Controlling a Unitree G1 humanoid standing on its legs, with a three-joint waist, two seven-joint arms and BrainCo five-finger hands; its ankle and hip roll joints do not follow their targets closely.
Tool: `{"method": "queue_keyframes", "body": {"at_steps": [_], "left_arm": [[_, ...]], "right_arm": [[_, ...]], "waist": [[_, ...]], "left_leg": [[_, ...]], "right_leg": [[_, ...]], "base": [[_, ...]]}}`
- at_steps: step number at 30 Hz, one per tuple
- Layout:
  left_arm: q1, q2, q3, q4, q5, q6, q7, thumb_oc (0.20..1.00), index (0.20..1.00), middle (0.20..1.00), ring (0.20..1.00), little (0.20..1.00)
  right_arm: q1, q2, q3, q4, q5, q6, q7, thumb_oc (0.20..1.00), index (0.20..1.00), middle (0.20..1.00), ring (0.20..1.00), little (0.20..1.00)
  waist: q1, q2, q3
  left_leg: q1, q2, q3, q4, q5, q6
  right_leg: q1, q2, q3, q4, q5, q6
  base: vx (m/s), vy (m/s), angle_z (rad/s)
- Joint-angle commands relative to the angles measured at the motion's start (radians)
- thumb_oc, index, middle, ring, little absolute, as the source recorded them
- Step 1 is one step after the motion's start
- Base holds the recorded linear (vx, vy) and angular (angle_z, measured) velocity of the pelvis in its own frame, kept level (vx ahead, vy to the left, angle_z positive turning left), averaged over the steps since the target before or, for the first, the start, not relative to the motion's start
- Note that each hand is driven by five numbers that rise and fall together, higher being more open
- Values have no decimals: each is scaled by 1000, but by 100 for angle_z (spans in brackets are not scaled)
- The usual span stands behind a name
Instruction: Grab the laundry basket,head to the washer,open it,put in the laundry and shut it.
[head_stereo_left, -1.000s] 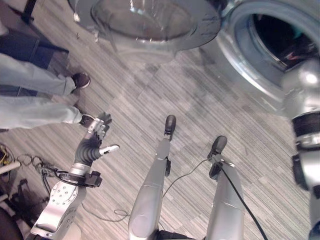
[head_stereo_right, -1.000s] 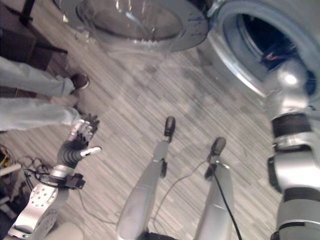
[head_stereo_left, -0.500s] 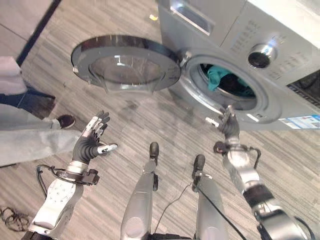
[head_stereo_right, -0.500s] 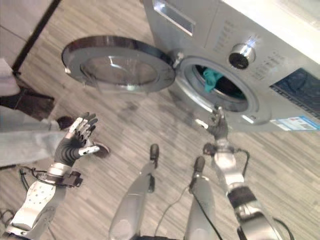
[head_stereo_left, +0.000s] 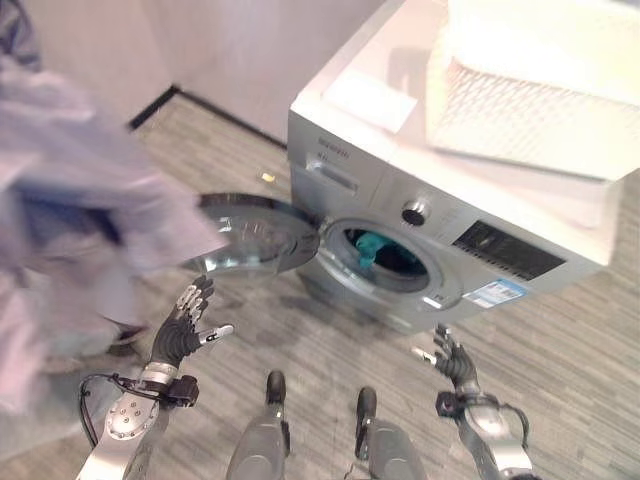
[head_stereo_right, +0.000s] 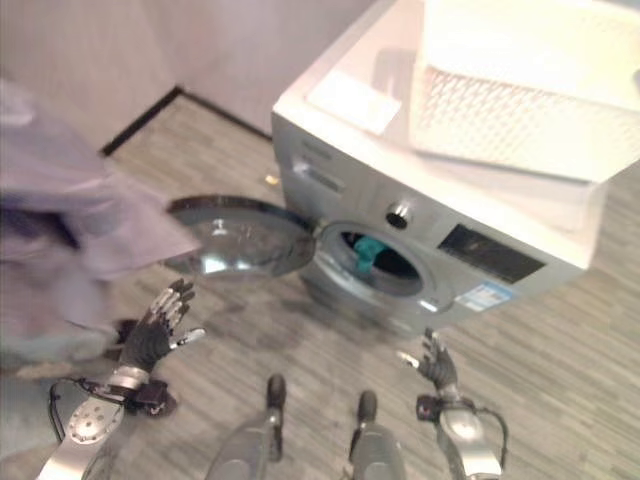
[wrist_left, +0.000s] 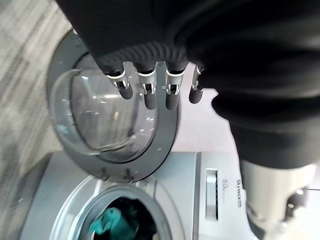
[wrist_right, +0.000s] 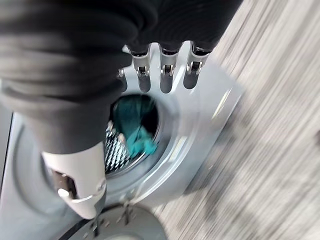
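Observation:
The silver washer (head_stereo_left: 400, 215) stands ahead with its round door (head_stereo_left: 255, 235) swung wide open to the left. Teal laundry (head_stereo_left: 366, 247) lies in the drum, with the drum's perforated metal wall beside it in the right wrist view. A white laundry basket (head_stereo_left: 530, 105) sits on top of the washer. My left hand (head_stereo_left: 180, 335) is open, fingers spread, low in front of the door and apart from it. My right hand (head_stereo_left: 452, 368) is open and holds nothing, below the drum opening. The left wrist view looks past straight fingers (wrist_left: 150, 92) at the door's glass (wrist_left: 95, 120).
A person in light clothes (head_stereo_left: 70, 220) stands close on the left, beside the open door. A wall with a dark skirting (head_stereo_left: 200, 100) runs behind the washer. Grey plank floor (head_stereo_left: 570, 350) spreads in front and to the right.
The camera has risen and drawn back, so the whole washer and the basket on top now show. My right hand has come out of the drum and is a little higher. The person looms nearer on the left.

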Motion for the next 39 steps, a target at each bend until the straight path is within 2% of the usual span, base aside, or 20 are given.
{"method": "queue_keyframes", "body": {"at_steps": [1, 3, 7, 17, 39], "left_arm": [[24, -19, 52, -42, 66, -4, 29, 1000, 1000, 1000, 1000, 1000], [39, -58, 63, -13, 91, 15, 40, 1000, 1000, 1000, 1000, 1000], [49, -102, 76, 11, 96, 25, 49, 1000, 1000, 1000, 1000, 1000], [22, -172, 69, 82, 98, 23, 86, 1000, 1000, 1000, 1000, 1000], [-51, -188, -8, 118, 135, 35, 93, 1000, 1000, 1000, 1000, 1000]], "right_arm": [[-27, -12, -54, -12, -67, 21, 9, 1000, 1000, 1000, 1000, 1000], [31, -2, -81, -6, -104, 44, 6, 1000, 1000, 1000, 1000, 1000], [92, 19, -112, -9, -126, 64, 1, 1000, 1000, 1000, 1000, 1000], [116, 52, -125, 14, -149, 74, -40, 1000, 1000, 1000, 1000, 1000], [104, 80, -108, 36, -137, 80, -68, 1000, 1000, 1000, 1000, 1000]], "waist": [[-13, 12, -7], [-27, 14, -55], [-41, 15, -99], [-62, 26, -133], [-81, 14, -150]], "left_leg": [[53, 24, 5, 120, -243, 42], [125, 27, 43, 80, -251, 49], [201, 17, 91, 26, -246, 57], [285, -3, 174, -38, -243, 77], [289, -13, 195, -6, -262, 82]], "right_leg": [[14, -11, -39, -90, 53, 32], [47, -1, -14, -111, 61, 42], [74, 5, 31, -138, 81, 54], [76, 13, 113, -174, 126, 94], [77, -8, 118, -171, 126, 100]], "base": [[65, 66, -33], [73, 83, -54], [45, 76, -58], [-21, 42, -40], [-2, 3, -4]]}}
